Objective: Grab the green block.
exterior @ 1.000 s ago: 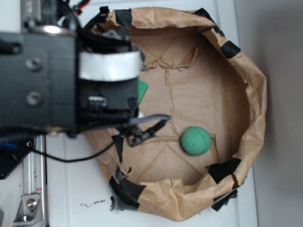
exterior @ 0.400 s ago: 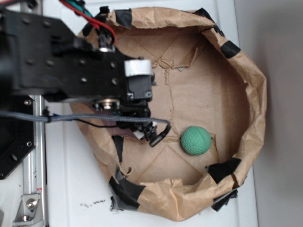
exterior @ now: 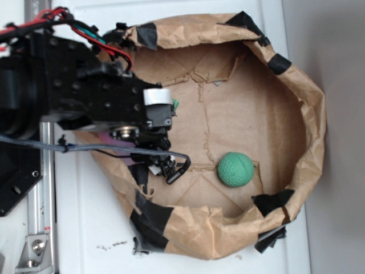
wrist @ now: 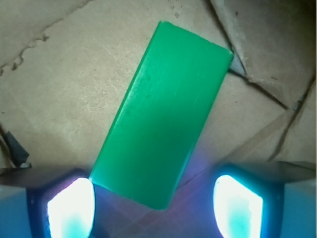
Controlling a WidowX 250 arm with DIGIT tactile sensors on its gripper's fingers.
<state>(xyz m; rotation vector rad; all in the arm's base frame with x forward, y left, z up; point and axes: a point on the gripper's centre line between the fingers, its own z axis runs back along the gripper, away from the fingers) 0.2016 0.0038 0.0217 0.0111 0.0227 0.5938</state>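
Observation:
The green block [wrist: 163, 116] is a flat plain green slab lying tilted on the brown paper floor, filling the middle of the wrist view. Its near end reaches between my two glowing fingertips [wrist: 72, 210]. My gripper [wrist: 154, 208] is open, with the jaws wide apart on either side of the block's lower end, and holds nothing. In the exterior view only a small green sliver of the block [exterior: 175, 104] shows beside my arm; the gripper [exterior: 154, 123] itself is partly visible below the end of the black arm.
A round dimpled green ball [exterior: 235, 169] lies to the right inside the crumpled brown paper bowl [exterior: 308, 114], whose raised rim is patched with black tape. A grey cable loops below the arm. A metal rail runs along the left.
The arm has moved left and down over the bowl's left side, covering most of the green block. The ball has not moved.

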